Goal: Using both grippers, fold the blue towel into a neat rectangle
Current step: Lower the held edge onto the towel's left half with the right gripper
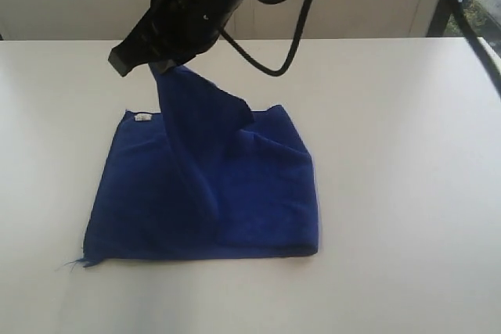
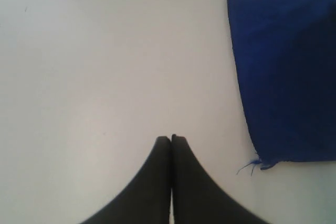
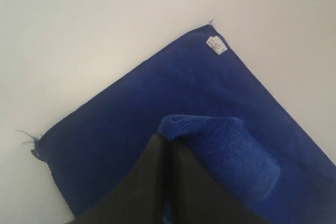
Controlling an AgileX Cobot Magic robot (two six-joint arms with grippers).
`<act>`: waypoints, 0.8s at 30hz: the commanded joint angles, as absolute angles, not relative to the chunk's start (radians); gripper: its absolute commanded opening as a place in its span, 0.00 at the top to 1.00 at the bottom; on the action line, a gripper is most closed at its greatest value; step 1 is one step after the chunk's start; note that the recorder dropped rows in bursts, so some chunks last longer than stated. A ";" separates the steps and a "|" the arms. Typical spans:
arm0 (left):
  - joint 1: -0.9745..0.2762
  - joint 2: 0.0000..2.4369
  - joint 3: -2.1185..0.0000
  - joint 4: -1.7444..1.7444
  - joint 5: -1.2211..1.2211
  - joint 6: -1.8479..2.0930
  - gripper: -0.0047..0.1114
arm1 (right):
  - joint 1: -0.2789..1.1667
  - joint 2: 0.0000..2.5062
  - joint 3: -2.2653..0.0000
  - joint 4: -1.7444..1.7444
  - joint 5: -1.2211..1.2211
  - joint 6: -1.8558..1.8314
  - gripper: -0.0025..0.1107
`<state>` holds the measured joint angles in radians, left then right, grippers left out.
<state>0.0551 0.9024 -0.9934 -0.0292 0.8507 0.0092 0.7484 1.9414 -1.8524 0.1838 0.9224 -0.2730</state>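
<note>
Where right claw (image 3: 167, 140) pinches, blue towel (image 1: 262, 193) peaks

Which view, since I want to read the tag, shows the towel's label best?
Right wrist view: the label looks largest there, unobstructed at the towel's corner. The left wrist view shows it smaller, near the picture's edge; the exterior view shows only a tiny white patch.
</note>
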 commanded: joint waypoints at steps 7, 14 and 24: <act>0.058 0.897 -0.997 -0.029 0.857 0.000 0.96 | 0.776 2.050 -1.862 0.274 0.842 -0.292 0.98; 0.058 0.897 -0.997 -0.029 0.857 0.000 0.96 | 0.808 2.103 -1.862 0.321 0.760 -0.318 0.98; 0.058 0.897 -0.997 -0.029 0.857 0.000 0.96 | 0.830 2.228 -1.862 0.351 0.555 -0.318 0.98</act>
<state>0.0551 0.9024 -0.9934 -0.0292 0.8507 0.0092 0.8267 2.2017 -1.8524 0.3385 0.6017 -0.3060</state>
